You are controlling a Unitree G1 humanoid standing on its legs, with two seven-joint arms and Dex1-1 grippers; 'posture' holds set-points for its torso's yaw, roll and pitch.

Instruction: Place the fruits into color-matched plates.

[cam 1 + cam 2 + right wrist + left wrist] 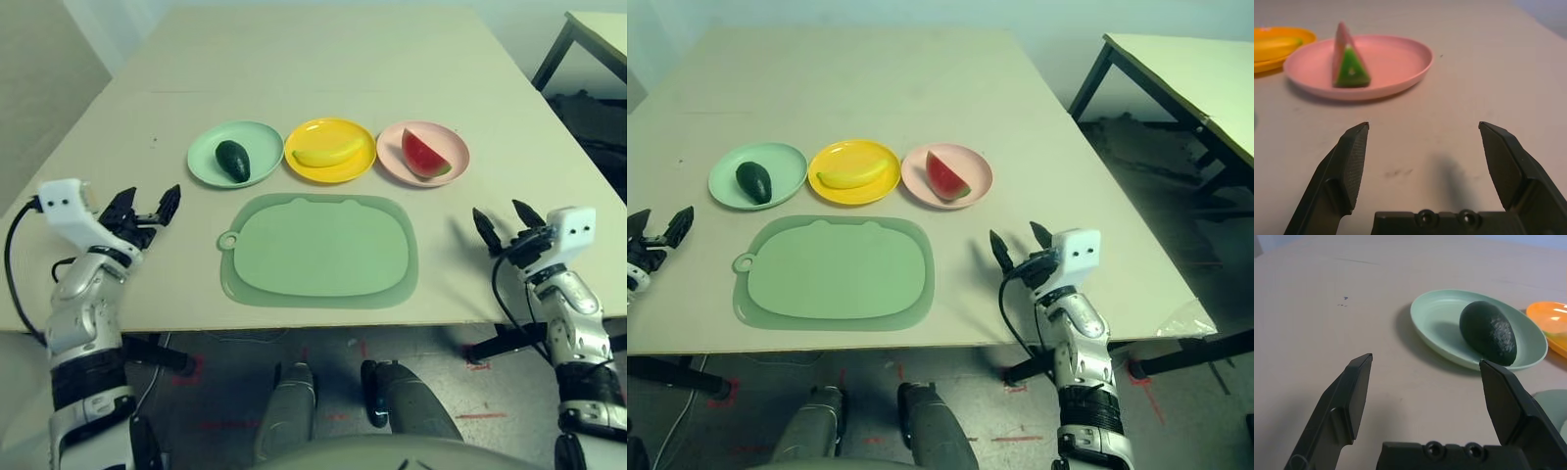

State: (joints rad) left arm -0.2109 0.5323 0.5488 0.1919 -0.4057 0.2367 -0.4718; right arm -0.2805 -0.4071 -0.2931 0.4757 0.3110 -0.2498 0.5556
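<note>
beige table [323, 59] bears a bare green mat [318, 247]; left gripper [145, 208] and right gripper [506, 227] gape, empty.

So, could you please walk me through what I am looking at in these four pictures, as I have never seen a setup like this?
This is a humanoid robot at a table. The two wide pictures come from a stereo camera on its head, looking down over its forearms. The other two come from cameras on its wrists, looking along each tool's black fingers.

The left tool and right tool are both open and hold nothing.

On the table stand three plates in a row: the avocado lies in the mint green plate, the banana in the yellow plate, the watermelon wedge in the pink plate. A green mat lies nearer the robot.
</note>
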